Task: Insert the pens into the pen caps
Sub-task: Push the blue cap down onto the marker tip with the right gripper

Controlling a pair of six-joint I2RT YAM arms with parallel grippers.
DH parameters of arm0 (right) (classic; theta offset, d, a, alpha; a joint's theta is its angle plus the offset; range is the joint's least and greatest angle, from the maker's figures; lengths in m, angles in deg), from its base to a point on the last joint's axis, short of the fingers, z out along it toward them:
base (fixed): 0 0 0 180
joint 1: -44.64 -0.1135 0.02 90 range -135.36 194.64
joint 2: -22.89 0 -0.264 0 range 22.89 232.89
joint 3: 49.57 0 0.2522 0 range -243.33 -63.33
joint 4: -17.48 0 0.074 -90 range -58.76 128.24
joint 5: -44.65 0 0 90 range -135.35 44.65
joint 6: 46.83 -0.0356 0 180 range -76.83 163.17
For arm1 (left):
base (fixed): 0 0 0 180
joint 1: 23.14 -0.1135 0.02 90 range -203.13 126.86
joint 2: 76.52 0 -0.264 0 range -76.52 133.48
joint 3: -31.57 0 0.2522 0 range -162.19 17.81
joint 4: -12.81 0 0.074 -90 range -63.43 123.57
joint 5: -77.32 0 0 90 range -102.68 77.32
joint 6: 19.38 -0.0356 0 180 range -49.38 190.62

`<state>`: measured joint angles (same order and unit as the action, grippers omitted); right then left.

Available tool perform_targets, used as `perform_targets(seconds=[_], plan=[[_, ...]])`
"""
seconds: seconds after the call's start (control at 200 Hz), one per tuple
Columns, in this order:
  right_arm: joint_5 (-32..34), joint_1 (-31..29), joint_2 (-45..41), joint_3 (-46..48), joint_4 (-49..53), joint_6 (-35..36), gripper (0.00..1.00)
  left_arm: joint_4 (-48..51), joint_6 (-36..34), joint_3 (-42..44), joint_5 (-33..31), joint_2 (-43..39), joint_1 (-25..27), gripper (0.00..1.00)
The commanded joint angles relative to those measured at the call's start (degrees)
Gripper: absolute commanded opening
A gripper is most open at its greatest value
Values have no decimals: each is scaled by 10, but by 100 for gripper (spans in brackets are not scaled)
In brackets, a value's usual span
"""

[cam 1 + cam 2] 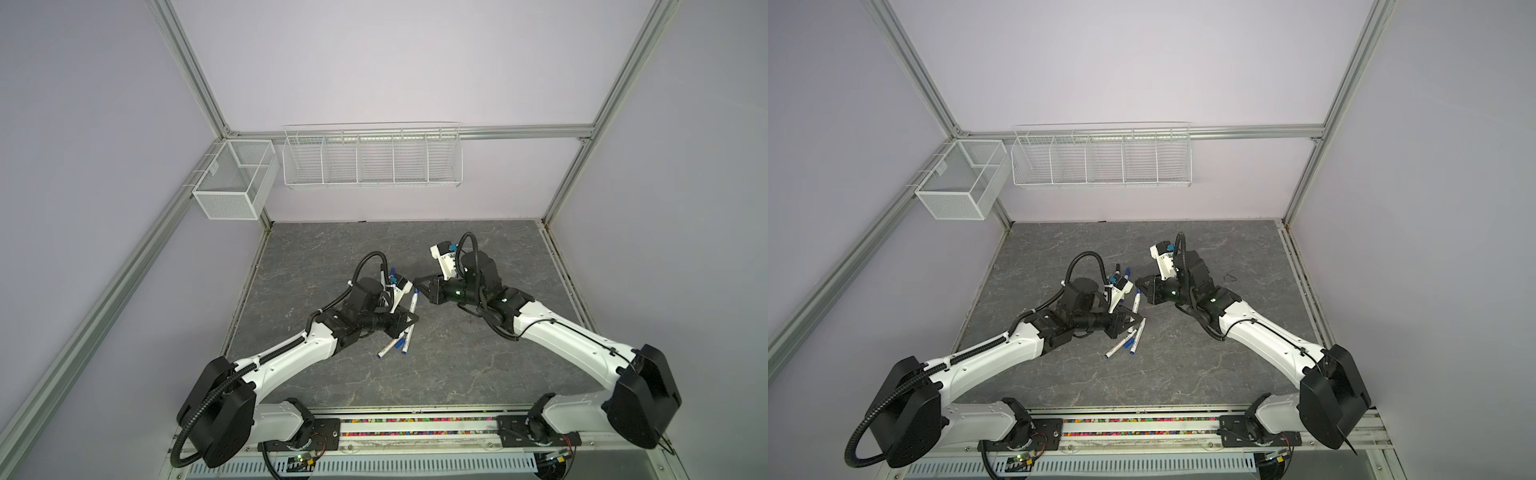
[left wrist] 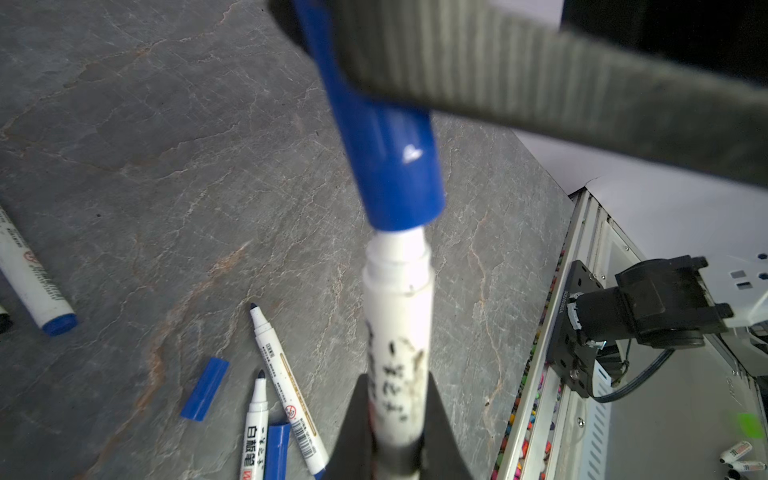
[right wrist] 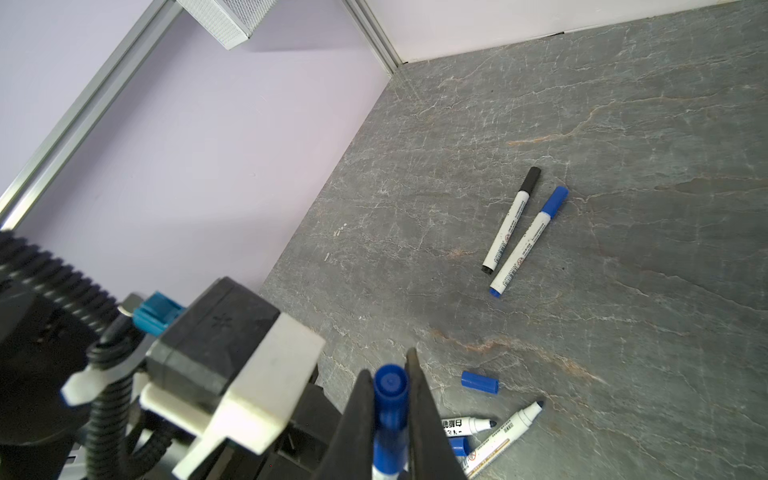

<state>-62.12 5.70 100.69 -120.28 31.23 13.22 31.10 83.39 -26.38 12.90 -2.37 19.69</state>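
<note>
left end effector grips pen | right end effector grips blue cap | we judge the cap skewed just ahead of the left end effector; pushing may jam or slip it

We see both arms reaching inward over the grey counter, with the left claw and the right claw near each other. A white pen tipped by a blue cap spans the gap between them. More pens lie just beside the left claw.

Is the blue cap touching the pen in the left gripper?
Touching: the left wrist view shows the pen plugged into the blue cap, no gap.
</note>
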Motion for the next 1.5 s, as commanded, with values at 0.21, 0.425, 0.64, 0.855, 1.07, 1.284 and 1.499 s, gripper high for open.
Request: perform_targets(seconds=[0.21,0.425,0.64,0.855,1.07,1.284,1.499], plan=[[-34,-4,-25,21,6,-4,7,-41,2,-3,0,2,-1,0],[-104,-4,-43,34,24,-13,7,-80,11,-11,-6,3,-2,0],[-173,2,-63,17,129,35,8,-102,7,-25,-13,9,-6,0],[-242,1,-61,29,181,57,8,-94,-11,-47,-10,25,-7,0],[-293,-1,-61,37,192,61,8,-79,-32,-60,-19,31,-7,0],[-279,-12,-66,37,253,95,8,-80,-35,-73,-17,35,-8,0],[-216,-52,-39,62,312,123,7,-162,38,-81,-5,35,-50,0]])
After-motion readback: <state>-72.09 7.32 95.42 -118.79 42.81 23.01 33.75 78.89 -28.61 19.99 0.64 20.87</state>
